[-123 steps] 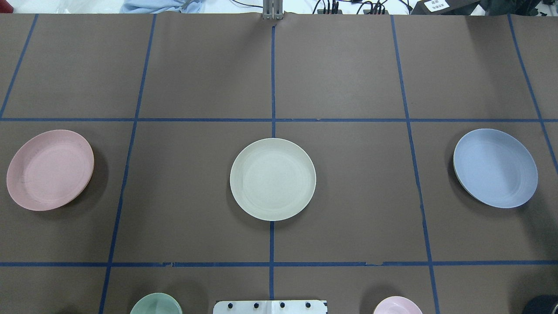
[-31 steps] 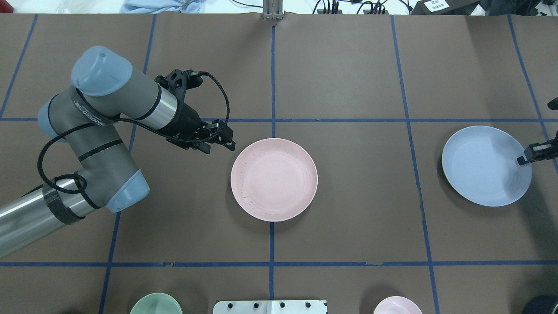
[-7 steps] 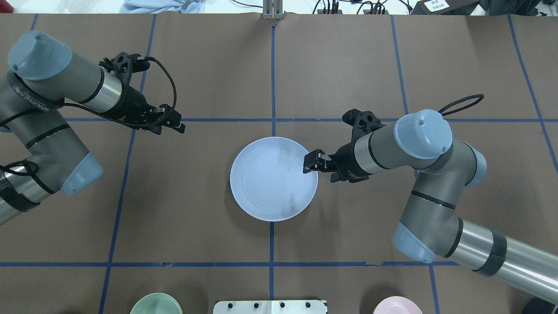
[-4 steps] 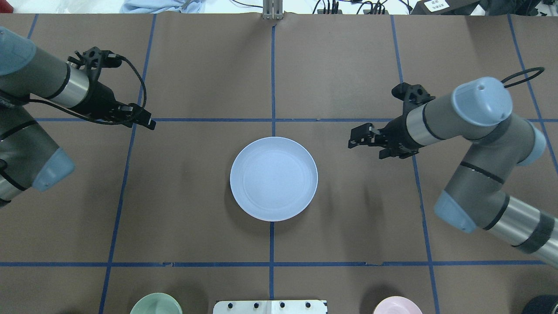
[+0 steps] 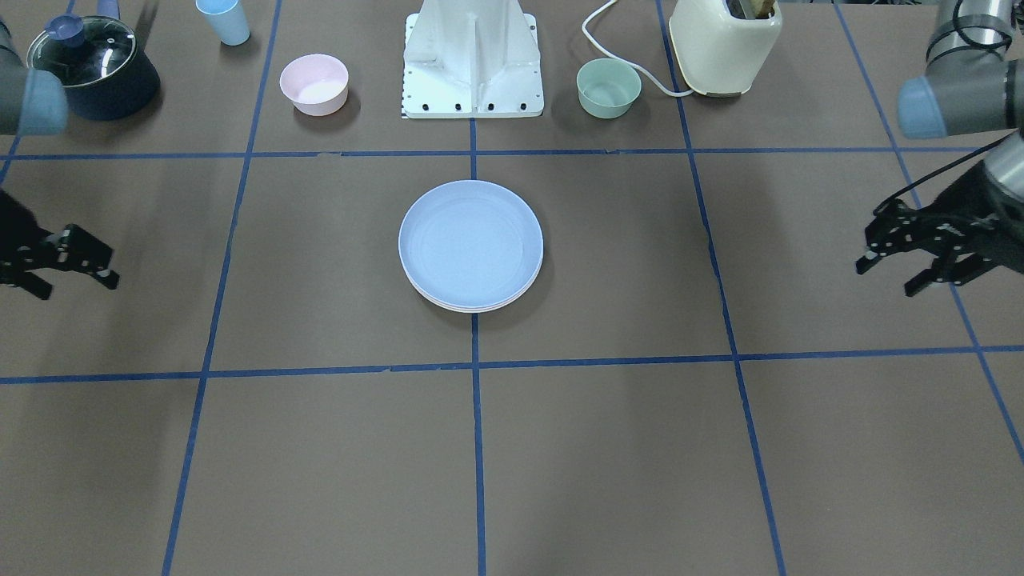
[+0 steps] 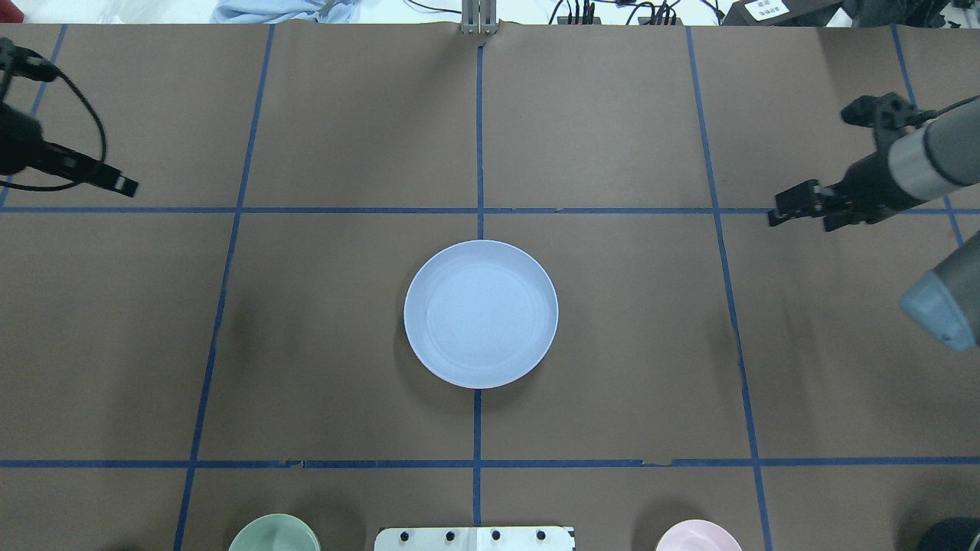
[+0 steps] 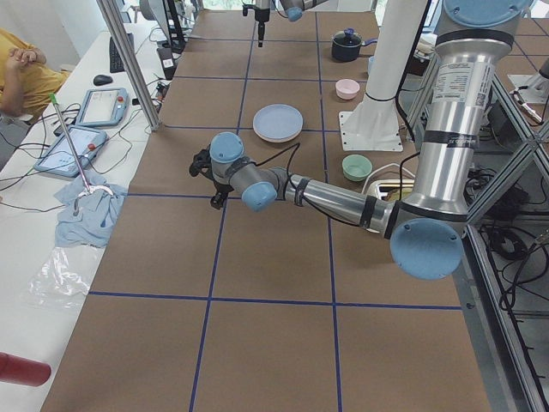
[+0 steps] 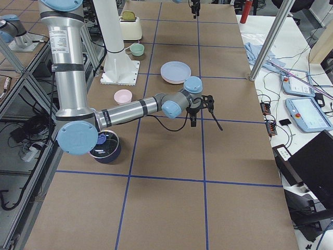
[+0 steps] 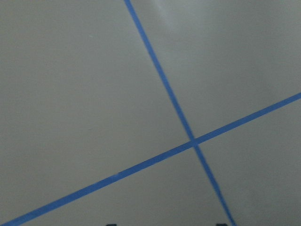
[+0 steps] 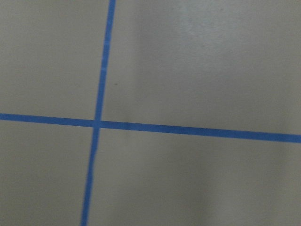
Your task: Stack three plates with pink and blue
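The light blue plate (image 6: 481, 314) lies on top of a stack at the table's middle, also seen in the front view (image 5: 470, 244). A pale pink plate's rim (image 5: 474, 307) shows just under it there. The cream-white plate is hidden under them. My left gripper (image 6: 122, 184) hovers far to the stack's left, open and empty; the front view (image 5: 888, 276) shows its fingers spread. My right gripper (image 6: 779, 212) hovers far to the stack's right, open and empty, also seen in the front view (image 5: 76, 284). Both wrist views show only table and blue tape.
Along the robot's side stand a small pink bowl (image 5: 314, 84), a small green bowl (image 5: 608, 88), a cream toaster (image 5: 724, 44), a dark lidded pot (image 5: 92, 68), a blue cup (image 5: 224, 22) and the white robot base (image 5: 474, 60).
The pink plate, then the blue one, were laid on the cream plate. My right gripper has left the blue plate's rim, and both arms have drawn back outward.
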Robot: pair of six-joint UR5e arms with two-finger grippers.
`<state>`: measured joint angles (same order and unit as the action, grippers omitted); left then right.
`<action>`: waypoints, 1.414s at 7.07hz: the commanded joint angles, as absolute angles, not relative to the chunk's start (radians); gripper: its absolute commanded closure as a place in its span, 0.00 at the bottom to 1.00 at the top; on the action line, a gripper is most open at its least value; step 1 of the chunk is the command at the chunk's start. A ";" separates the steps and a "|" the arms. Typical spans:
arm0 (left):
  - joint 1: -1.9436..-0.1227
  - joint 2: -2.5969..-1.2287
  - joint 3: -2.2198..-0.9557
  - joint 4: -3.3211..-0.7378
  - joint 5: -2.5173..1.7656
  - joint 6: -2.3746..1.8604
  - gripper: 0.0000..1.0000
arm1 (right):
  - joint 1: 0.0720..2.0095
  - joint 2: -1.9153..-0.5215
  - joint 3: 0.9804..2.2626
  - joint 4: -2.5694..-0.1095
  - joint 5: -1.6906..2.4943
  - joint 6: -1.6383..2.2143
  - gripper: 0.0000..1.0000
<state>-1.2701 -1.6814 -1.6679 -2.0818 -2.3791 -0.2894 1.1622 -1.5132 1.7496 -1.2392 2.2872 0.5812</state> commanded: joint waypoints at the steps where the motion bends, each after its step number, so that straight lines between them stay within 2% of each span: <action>1: -1.464 -1.666 -1.657 -1.895 -2.367 0.034 0.24 | 1.369 -1.535 1.741 -1.505 2.295 0.119 0.00; 2: -1.521 -1.664 -1.638 -1.885 -2.367 0.063 0.24 | 1.431 -1.531 1.744 -1.602 2.295 0.001 0.00; 5: -1.535 -1.632 -1.589 -1.897 -2.379 0.098 0.23 | 1.456 -1.540 1.740 -1.629 2.312 -0.038 0.00; 8: -1.534 -1.646 -1.597 -1.887 -2.384 0.089 0.20 | 1.456 -1.546 1.691 -1.617 2.309 -0.025 0.00; 10: -1.534 -1.638 -1.653 -1.885 -2.404 0.081 0.18 | 1.454 -1.543 1.689 -1.617 2.310 -0.023 0.00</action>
<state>-1.5340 -1.6440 -1.6181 -1.8867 -2.3904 0.0875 1.4548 -1.5442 1.6923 -1.6176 2.3089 -0.0238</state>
